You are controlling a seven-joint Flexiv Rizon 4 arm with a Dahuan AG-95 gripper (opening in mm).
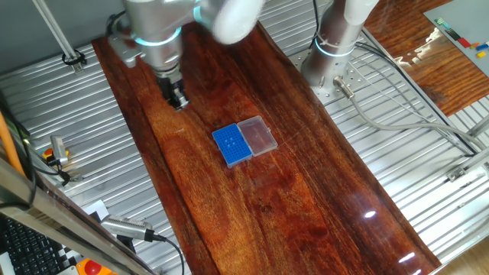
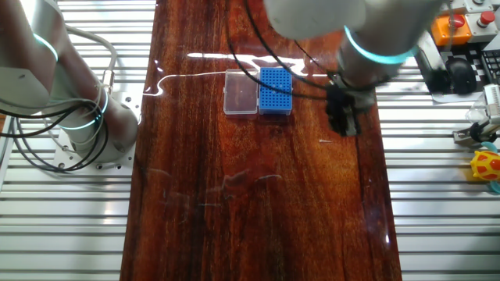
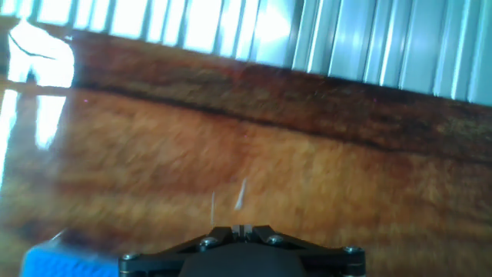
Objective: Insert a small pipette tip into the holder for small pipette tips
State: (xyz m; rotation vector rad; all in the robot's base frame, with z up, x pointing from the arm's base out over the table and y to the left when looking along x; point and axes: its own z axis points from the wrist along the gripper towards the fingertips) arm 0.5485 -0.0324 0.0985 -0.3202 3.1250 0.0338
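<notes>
The holder for small pipette tips [image 1: 231,145] is a small bright-blue rack near the middle of the wooden table, also seen in the other fixed view [image 2: 275,91] and as a blue corner at the bottom left of the hand view [image 3: 58,261]. My gripper [image 1: 179,101] hangs above the table well off to one side of the rack [image 2: 345,126]. Its jaws stand together. A thin pale small pipette tip [image 3: 241,194] lies on the wood below, just ahead of them [image 3: 242,228]. A second faint pale sliver [image 3: 213,201] lies beside it.
A clear plastic lid [image 1: 257,135] is joined to the rack's side. A small pale mark [image 2: 324,141] is on the wood near the gripper. A second robot's base [image 1: 330,57] stands at the table edge. Ribbed metal surrounds the wooden board.
</notes>
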